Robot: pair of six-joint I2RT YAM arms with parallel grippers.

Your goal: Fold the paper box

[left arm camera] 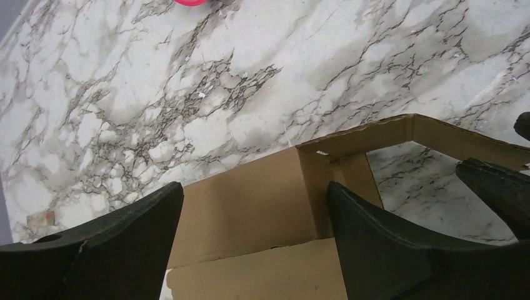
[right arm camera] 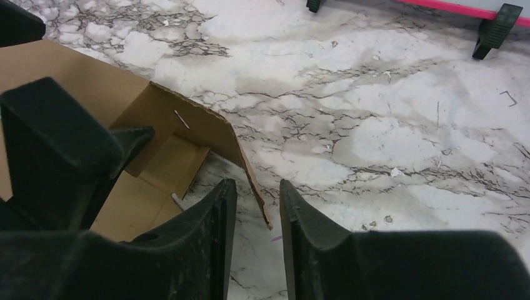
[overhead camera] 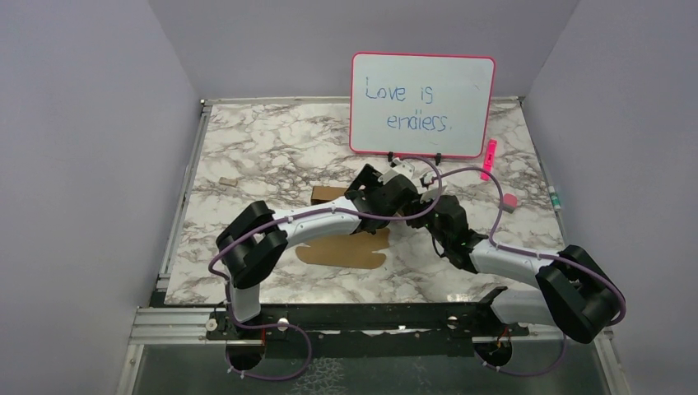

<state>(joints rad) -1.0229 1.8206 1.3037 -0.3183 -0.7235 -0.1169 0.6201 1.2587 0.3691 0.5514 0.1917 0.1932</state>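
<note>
Top external shows us the paper box (overhead camera: 354, 253) lying mid-table (overhead camera: 272, 156), partly folded, under both arms. We see the left gripper (left arm camera: 255, 187) spread wide above its panel; the right gripper (right arm camera: 257, 184) narrowly straddles a raised flap, and we cannot tell whether it pinches

The only writing I can make out is on the whiteboard (overhead camera: 422, 103), upper centre of the overhead view, where it stands upright at the far side of the surface (overhead camera: 272, 156). It is handwritten in blue marker on two lines: "Love is" on top and "endless." beneath, set a little to the right and ending in a full stop. A pink marker (overhead camera: 490, 155) lies just right of the board. A small pinkish block (overhead camera: 509, 201) and a greenish thing (overhead camera: 556, 198) lie further right. Any print on these three is too small to read.
</note>
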